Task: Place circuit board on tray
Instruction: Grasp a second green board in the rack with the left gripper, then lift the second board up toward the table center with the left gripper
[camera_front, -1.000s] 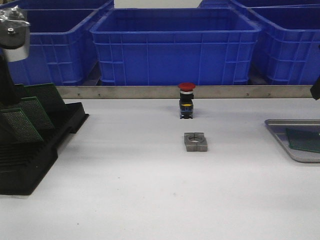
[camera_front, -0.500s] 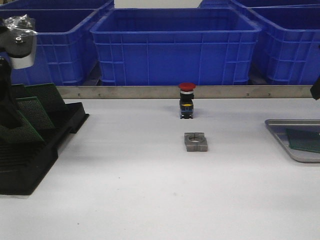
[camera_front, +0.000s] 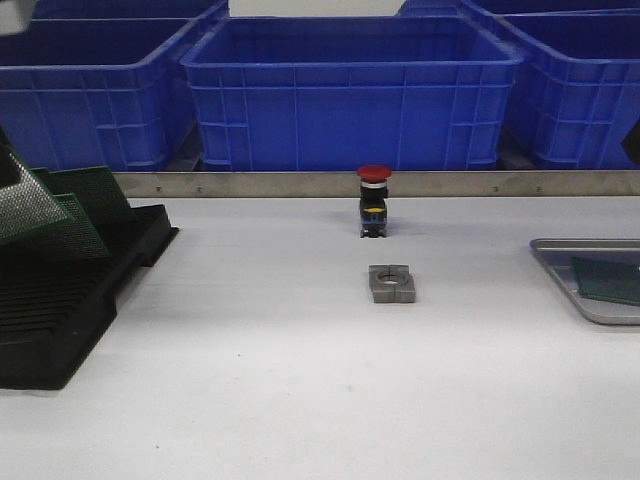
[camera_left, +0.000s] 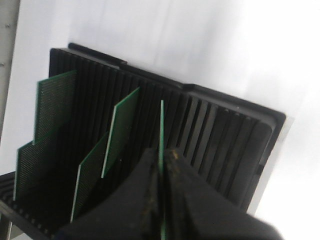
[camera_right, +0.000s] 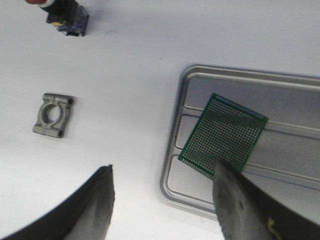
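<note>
Blue bins are lined up along the far edge of the table, well beyond both grippers.

Black slotted rack sits directly under the left gripper; four more green boards are left standing in its slots, off to one side of the jaws.

Tray lies below the right gripper, far across the table from the left gripper. One board is already laid flat in it, near one corner.

Left gripper: jaws are closed on the edge of a circuit board, seen edge-on between the fingers. In the front view that board is seen tilted above the rack, so it is judged to be clear of its slot or nearly so; the lower edge is hidden.

Right gripper: jaws are spread wide, nothing is held, hovering over the tray edge.

Metal clamp block and red push-button sit mid-table, between the two grippers.

Step in hand: lift-out and carry. Board should be drawn straight up along the slot line until fully clear, so neighbouring boards are not knocked. A thin edge grip is judged easy to slip, so the swing should be kept smooth. The clamp block and button should be cleared with height. Set-down is best aimed at bare tray floor beside the board already there, not on top of it.
</note>
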